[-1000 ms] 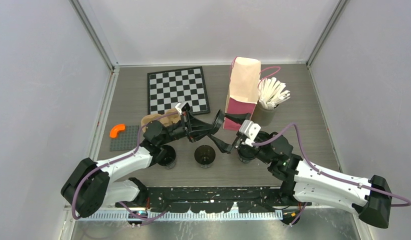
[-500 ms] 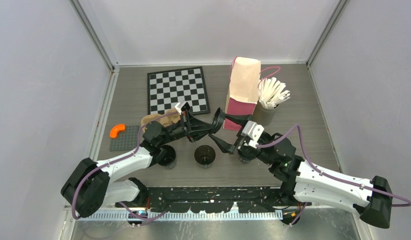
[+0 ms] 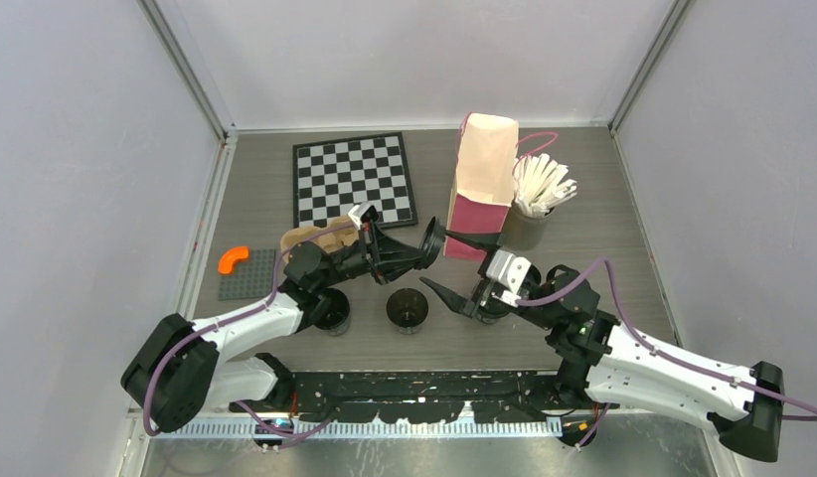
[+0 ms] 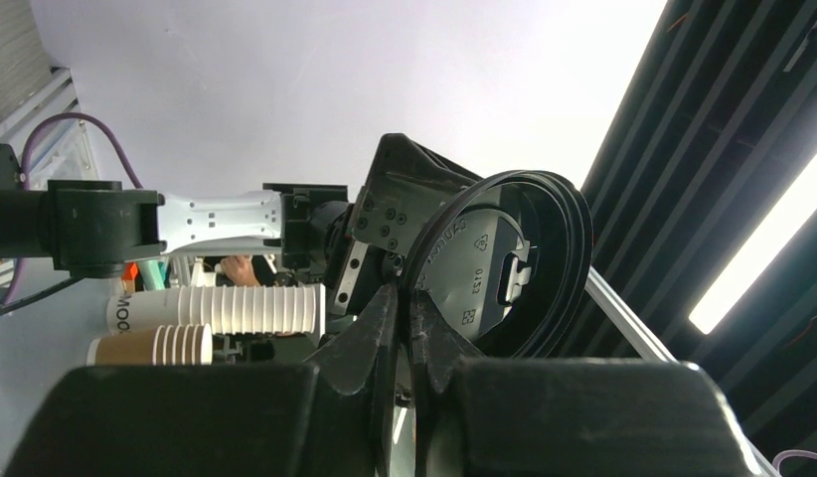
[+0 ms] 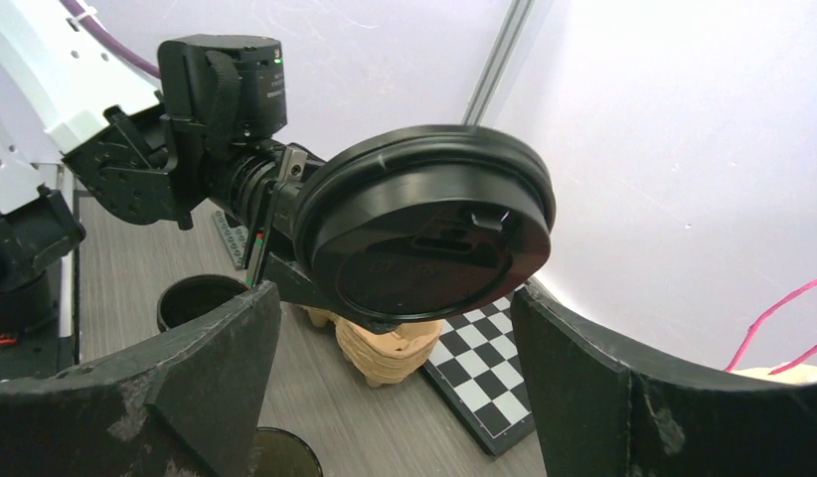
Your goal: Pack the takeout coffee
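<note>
Soft, even overhead light on the grey worktop (image 3: pixel 608 204), faint short shadows, top view sharp, a ceiling light strip (image 4: pixel 762 238) glaring in the left wrist view, close fingers (image 5: pixel 186 383) dark, soft-edged, lid (image 5: pixel 424 234) rim glinting.

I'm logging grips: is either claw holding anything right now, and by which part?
The left claw pinches the flat black round plastic lid by its rim. The open right claw holds nothing.
</note>
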You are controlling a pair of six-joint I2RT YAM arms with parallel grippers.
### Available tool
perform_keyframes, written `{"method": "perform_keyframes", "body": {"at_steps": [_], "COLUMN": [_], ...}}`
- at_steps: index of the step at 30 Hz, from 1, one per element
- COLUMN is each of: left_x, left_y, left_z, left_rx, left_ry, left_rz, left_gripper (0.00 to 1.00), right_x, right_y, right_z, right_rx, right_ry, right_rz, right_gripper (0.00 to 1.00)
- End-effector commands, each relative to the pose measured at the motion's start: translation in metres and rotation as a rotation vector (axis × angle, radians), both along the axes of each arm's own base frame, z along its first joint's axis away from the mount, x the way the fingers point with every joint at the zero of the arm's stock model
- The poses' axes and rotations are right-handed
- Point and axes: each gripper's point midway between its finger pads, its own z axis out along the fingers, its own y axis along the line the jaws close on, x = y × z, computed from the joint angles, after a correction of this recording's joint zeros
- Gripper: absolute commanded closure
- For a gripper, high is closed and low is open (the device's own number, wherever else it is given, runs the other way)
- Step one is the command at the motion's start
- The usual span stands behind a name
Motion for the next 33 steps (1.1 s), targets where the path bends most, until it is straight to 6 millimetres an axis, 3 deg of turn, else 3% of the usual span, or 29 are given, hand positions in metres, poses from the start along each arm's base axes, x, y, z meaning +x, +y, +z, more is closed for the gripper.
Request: {"method": "perform_keyframes", "body": {"at_steps": [1,14,33], "left_x": [-0.012,-0.015,-0.017], "left_y": [0.002,-0.001,-0.003], "left_z": [0.016,0.016,0.011], "left_rx": [-0.035,-0.028,-0.012], "left_ry": [-0.064,-0.071,-0.07], "left_rz": [-0.046,-0.046,-0.058], "left_gripper": [0.92,0.92,0.92], "right_x": [-0.012,-0.001,-0.001], "right_y": [-0.01,0.004,-0.01], "right_z": [0.032,0.033,0.027], "right_rx": [0.013,0.02,-0.074], "right_ry": [-0.075,-0.059,-0.099], "right_rz": [0.023,0.007,-0.033], "right_gripper": [0.1,0.07,0.04]}}
